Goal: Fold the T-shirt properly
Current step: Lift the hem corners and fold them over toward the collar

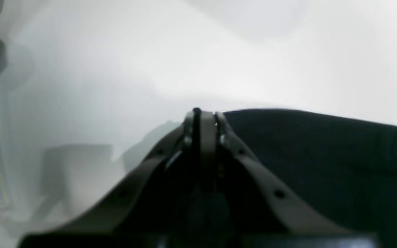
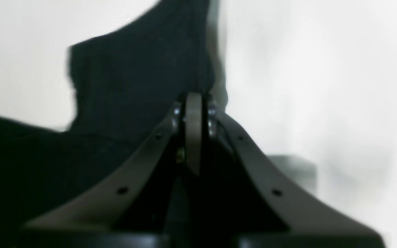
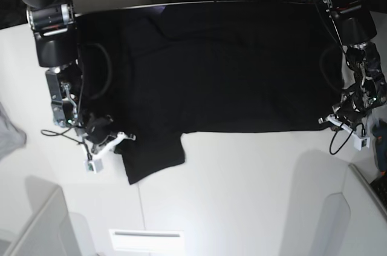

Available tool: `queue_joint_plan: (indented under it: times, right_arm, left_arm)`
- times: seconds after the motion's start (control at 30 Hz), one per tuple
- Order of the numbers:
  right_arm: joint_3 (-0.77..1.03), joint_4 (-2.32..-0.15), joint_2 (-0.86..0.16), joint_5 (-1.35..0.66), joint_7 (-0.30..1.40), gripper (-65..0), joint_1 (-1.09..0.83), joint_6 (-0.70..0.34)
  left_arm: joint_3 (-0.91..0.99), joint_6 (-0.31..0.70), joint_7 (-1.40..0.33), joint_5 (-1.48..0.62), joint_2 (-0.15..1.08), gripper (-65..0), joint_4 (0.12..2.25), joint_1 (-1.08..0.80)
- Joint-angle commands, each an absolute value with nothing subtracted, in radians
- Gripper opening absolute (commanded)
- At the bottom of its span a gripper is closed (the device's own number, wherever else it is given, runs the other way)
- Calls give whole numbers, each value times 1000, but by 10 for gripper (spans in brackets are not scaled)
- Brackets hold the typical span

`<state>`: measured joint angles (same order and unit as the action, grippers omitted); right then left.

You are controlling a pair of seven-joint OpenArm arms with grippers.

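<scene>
Nearest the base camera, bare white table (image 3: pixel 242 189) is stretching out in front of the T-shirt (image 3: pixel 224 62), which is lying spread flat and plain side up, its long axis running across the table from one arm to the other. A sleeve (image 3: pixel 151 156) is sticking out toward the camera at the shirt's near corner on the right arm's side.

The right gripper (image 3: pixel 124 138) is just at that sleeve, and in its wrist view its jaws are pressed together right at the dark cloth's edge; whether cloth is actually pinched between them cannot be told. The left gripper (image 3: pixel 329 121) is at the opposite near corner, jaws likewise together, with the shirt (image 1: pixel 322 155) lying to one side of them.

Both grippers are moving above the table at the near side edge, so the shirt is lying away from them toward the far edge; neither arm looks clearly nearer, and a fold would likely carry this edge away from the camera.

A small grey cloth (image 3: pixel 9 132) is lying well apart at the table's edge.
</scene>
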<state>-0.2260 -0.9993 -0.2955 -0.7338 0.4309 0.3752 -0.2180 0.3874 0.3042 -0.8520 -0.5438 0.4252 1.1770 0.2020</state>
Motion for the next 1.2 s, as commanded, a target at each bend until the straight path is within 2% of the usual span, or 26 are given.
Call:
queue_joint_plan:
  times: [0.0, 0.13, 0.6, 0.8, 1.03, 1.17]
  right_arm:
    - [-217, -1030, -306, -748, 406, -650, 401, -225]
    - [-216, -1040, -306, -746, 406, -650, 392, -223]
    - [-216, -1148, -358, -746, 404, -650, 331, -223]
    - [-216, -1161, -383, -746, 404, -650, 317, -223]
    - [-216, -1181, -403, -746, 404, -650, 303, -223]
    - [-216, -1225, -415, -746, 404, -650, 286, -223]
  left_arm:
    - [394, 308, -837, -588, 467, -650, 1194, 213]
    - [392, 306, -837, -742, 512, -650, 1199, 173]
    - [394, 306, -837, -949, 596, -650, 1253, 58]
    - [394, 306, -837, -964, 605, -650, 1273, 39]
    - [487, 306, -839, -966, 605, -650, 1333, -22]
    - [496, 306, -894, -961, 605, -650, 1339, -35]
